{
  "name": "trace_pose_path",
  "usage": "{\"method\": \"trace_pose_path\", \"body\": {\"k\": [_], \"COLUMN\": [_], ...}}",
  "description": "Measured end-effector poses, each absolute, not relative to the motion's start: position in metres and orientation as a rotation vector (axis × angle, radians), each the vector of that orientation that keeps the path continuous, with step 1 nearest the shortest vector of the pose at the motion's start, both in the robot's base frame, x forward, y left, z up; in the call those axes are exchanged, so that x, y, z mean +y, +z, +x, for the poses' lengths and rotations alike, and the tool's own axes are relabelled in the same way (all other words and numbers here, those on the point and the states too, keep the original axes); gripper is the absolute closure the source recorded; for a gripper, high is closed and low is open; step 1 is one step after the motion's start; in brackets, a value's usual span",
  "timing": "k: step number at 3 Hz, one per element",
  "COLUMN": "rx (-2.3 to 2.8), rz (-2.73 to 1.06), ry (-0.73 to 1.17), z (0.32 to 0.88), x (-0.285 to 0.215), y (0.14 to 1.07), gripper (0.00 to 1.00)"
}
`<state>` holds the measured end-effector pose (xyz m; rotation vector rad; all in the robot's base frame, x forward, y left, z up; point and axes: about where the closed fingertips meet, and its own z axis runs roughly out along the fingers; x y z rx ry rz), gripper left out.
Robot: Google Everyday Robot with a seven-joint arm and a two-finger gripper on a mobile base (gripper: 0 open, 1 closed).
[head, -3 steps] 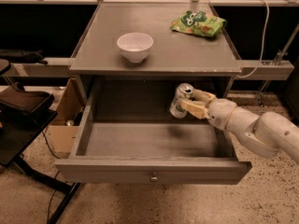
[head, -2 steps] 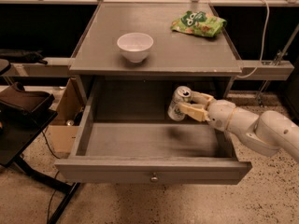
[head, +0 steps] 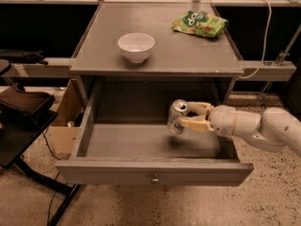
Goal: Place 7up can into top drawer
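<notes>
The 7up can [head: 177, 117] is held in my gripper [head: 188, 116], tilted slightly, with its silver top toward the upper right. The gripper is shut on the can and reaches in from the right on a white arm [head: 256, 126]. The can hangs above the floor of the open top drawer [head: 150, 146], right of its middle, casting a shadow below. The drawer is pulled out, with its flat front panel and small round knob [head: 154, 179] toward me.
On the grey tabletop [head: 188, 51] above the drawer stand a white bowl [head: 136, 46] and a green snack bag [head: 200, 24]. A cardboard box [head: 63, 121] sits on the floor at the left, next to a black chair [head: 21, 112].
The gripper with the can has moved a little to the left and slightly lower over the drawer. Nothing else has moved.
</notes>
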<state>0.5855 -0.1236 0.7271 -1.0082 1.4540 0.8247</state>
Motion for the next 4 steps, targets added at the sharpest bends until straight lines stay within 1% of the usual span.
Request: {"method": "trace_pose_path", "body": {"k": [1, 2, 3, 4], "rx": [1.448, 1.448, 1.448, 1.448], "rz": [-1.04, -1.04, -1.04, -1.04], "ry": [0.838, 0.838, 0.838, 0.838], "z": [0.5804, 0.5804, 0.5804, 0.5804], "x": [-0.1206, -0.1206, -0.1205, -0.1205], "y": [0.7247, 0.7247, 0.7247, 0.7247], "gripper": [1.0, 0.82, 0.51, 0.27]}}
